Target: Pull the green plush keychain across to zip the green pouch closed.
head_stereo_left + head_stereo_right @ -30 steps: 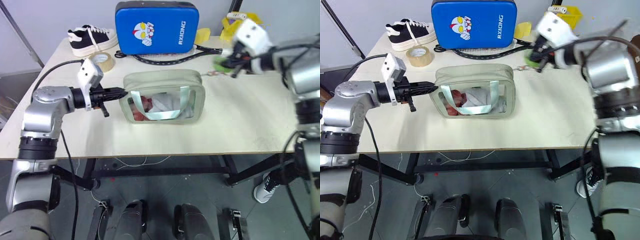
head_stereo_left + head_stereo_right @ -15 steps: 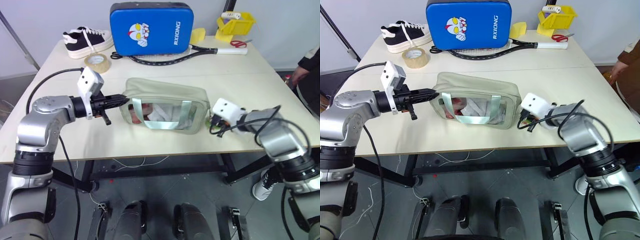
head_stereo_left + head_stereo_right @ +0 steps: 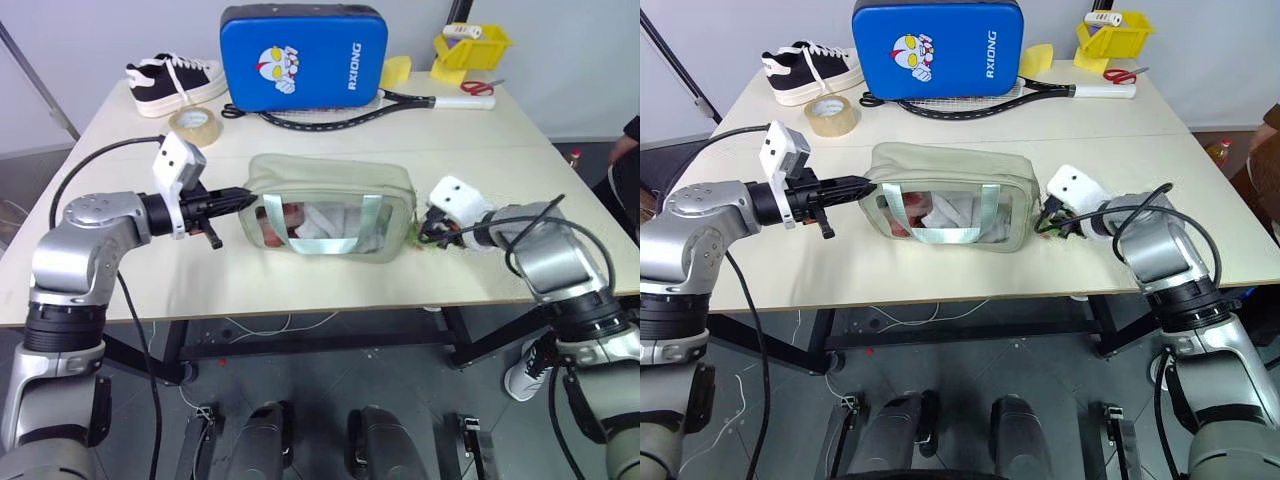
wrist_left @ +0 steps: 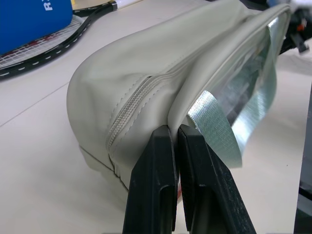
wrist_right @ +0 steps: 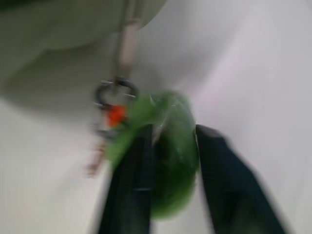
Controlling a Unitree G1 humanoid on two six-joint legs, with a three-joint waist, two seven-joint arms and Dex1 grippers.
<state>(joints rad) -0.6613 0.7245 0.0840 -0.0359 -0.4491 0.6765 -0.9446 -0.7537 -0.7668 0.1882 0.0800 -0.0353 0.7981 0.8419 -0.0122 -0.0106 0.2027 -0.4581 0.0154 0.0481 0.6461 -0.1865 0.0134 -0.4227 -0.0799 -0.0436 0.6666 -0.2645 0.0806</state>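
Lying across the middle of the table (image 3: 330, 290), the pouch (image 3: 330, 208) has its clear window facing the robot and two green straps (image 3: 370, 222) down its front. Behind it stand a blue case (image 3: 303, 55), a black shoe (image 3: 178, 79), a tape roll (image 3: 195, 123), a racket (image 3: 340, 113) and a yellow bin (image 3: 472, 45).

At the pouch's left end, the left arm reaches in bent at the elbow, forearm about level. Its gripper (image 4: 176, 141) is pinched tight on the pouch's end seam, just beside the zipper.

At the pouch's right end, the right arm comes in low over the table, forearm angled toward the pouch. Its gripper (image 5: 170, 161) stands parted, with the keychain (image 5: 168, 146) between the fingers (image 5: 131, 185); the blur hides whether they touch it. A small ring (image 5: 114, 90) joins the keychain to the zipper pull.
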